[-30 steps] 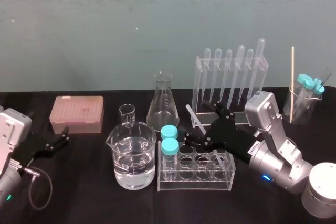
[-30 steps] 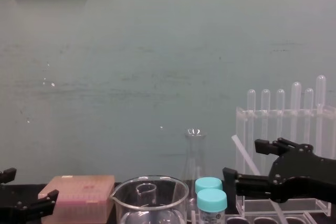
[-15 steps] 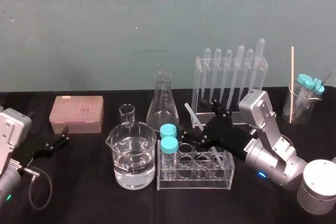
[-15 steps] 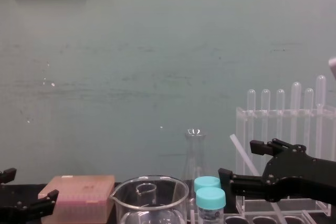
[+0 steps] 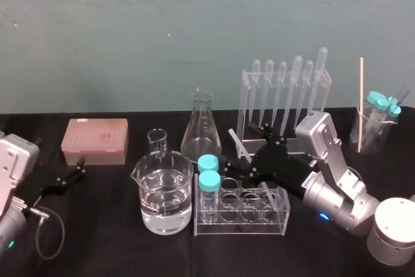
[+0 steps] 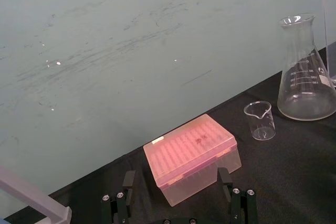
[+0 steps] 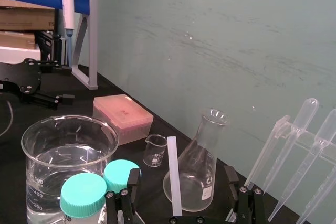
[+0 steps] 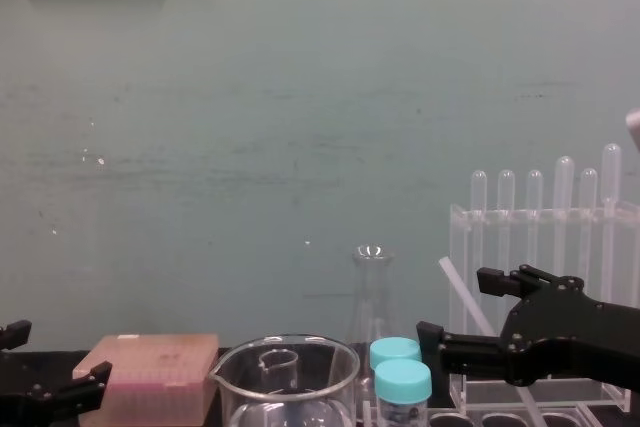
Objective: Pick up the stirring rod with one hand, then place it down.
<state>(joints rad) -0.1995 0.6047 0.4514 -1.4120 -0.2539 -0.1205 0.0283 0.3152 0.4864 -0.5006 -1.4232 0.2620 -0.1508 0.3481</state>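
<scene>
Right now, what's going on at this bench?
The right gripper hangs over the clear tube rack with its jaws open on either side of the stirring rod, not clamped on it. The rod stands tilted, its lower end seemingly in the rack. The left gripper sits open at the far left, near the pink box.

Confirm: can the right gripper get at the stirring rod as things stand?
Probably yes. The right gripper is open, and the stirring rod already stands between its jaws with nothing blocking it. The capped vials and the flask sit close by, so room looks tight.
</scene>
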